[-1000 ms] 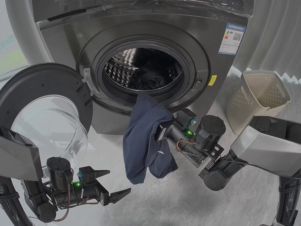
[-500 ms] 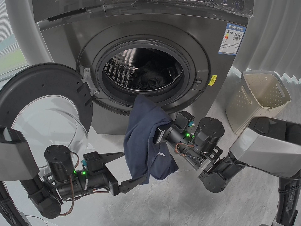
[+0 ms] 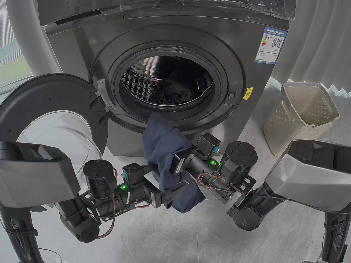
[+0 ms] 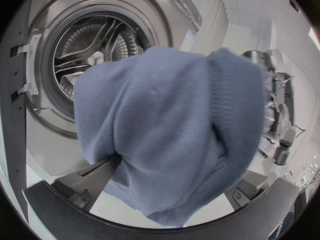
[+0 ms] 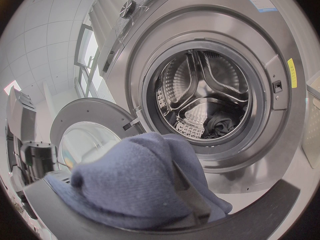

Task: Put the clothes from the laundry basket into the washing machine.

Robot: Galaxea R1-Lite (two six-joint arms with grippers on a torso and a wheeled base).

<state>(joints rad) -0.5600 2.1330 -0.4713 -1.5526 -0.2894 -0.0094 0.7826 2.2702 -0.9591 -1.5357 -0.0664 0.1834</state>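
- Navy sweatshirt (image 3: 162, 154) hung in the lower centre of the head view. Its top fold touched or sat just below the port's lower rim, and the rest was draped down toward the floor (image 3: 204, 234).
- Right gripper (image 3: 179, 161) was clamped on the sweatshirt's upper bunch. Its fingers were mostly buried in cloth, and one showed through the folds in the right wrist view. It likely held high so the load could swing into the opening.
- Left gripper (image 3: 168, 178) was spread wide with one finger on each side of the hanging lower cloth, not closed on it. It was probably there to gather the dangling tail so it would not snag the rim.
- Washing machine (image 3: 234, 37) filled the upper frame. The drum opening (image 3: 168, 79) was unobstructed, with dark clothes (image 3: 175, 88) lying at the bottom right of the drum.
- Door (image 3: 47, 103) was swung fully open at frame left, close to the left arm and limiting room on that side.
- Laundry basket (image 3: 292, 128) stood at frame right, beside the machine and well apart from both grippers.
- Step judged to be lifting and pushing the sweatshirt over the lower rim. There was open room above the cloth and through the port.
- Risk was the loose hem catching on the door seal or slipping to the floor.
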